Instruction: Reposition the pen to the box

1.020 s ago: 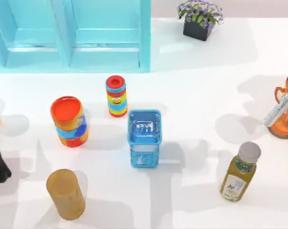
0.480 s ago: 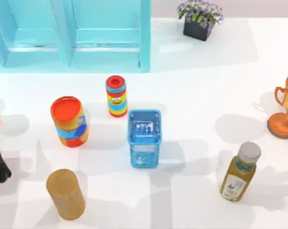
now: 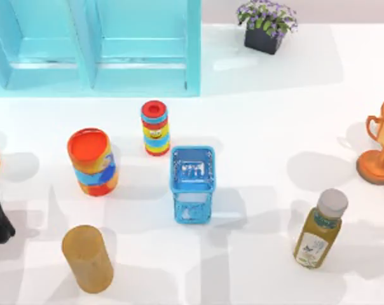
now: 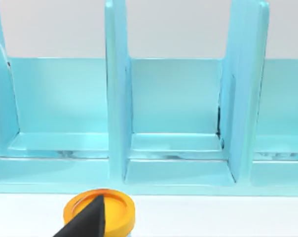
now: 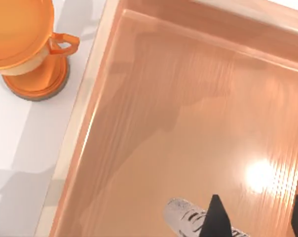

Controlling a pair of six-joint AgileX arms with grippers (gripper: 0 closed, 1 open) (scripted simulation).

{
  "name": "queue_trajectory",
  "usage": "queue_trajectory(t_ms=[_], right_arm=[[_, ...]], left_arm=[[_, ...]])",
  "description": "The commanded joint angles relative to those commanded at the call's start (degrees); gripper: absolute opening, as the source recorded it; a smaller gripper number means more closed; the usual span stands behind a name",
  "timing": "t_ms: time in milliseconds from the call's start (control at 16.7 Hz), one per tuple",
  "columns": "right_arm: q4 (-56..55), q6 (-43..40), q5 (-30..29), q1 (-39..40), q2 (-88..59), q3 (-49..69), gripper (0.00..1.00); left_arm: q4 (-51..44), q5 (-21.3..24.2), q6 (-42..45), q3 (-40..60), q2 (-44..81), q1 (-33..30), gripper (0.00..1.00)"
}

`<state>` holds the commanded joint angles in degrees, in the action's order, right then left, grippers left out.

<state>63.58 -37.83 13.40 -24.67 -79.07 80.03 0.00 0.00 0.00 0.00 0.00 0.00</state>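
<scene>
1. Over the box (image 5: 198, 123), an orange-tan tray with a raised rim, hangs the right gripper (image 5: 255, 217); its two dark fingertips (image 5: 215, 217) frame the bottom of the right wrist view, standing a little apart.
2. Between those fingertips lies the pen (image 5: 184, 213), its silvery barrel with small markings sticking out past one finger. The fingers are open and off the pen, which lies on the box floor, inside the rim rather than beside it.
3. The pen's long axis runs roughly level and crosswise to the fingers, so it lies nearly flat on the floor.
4. The relation that matters for the coming move: the pen is directly under the tool and well within the box walls, so I judge that moving the gripper away would finish the task.
5. An orange trophy (image 5: 33, 47) stands just beside the box's outer wall.
6. The left gripper (image 4: 85, 222) is parked at the table's left edge, facing a turquoise shelf (image 4: 117, 98); I cannot tell its state.
</scene>
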Motion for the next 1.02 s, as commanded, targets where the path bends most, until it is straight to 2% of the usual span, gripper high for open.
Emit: queue_trajectory(t_ms=[480,780,1020], right_arm=[[-12.3,1.4,-0.8,1.2,-0.3,-11.4,0.0],[-13.3,1.5,-0.9,1.3,-0.3,-12.3,0.0],[-13.3,1.5,-0.9,1.3,-0.3,-12.3,0.3]], left_arm=[[0.0,0.0,0.0,0.0,0.0,0.0,1.0],[0.0,0.0,0.0,0.0,0.0,0.0,1.0],[0.0,0.0,0.0,0.0,0.0,0.0,1.0]])
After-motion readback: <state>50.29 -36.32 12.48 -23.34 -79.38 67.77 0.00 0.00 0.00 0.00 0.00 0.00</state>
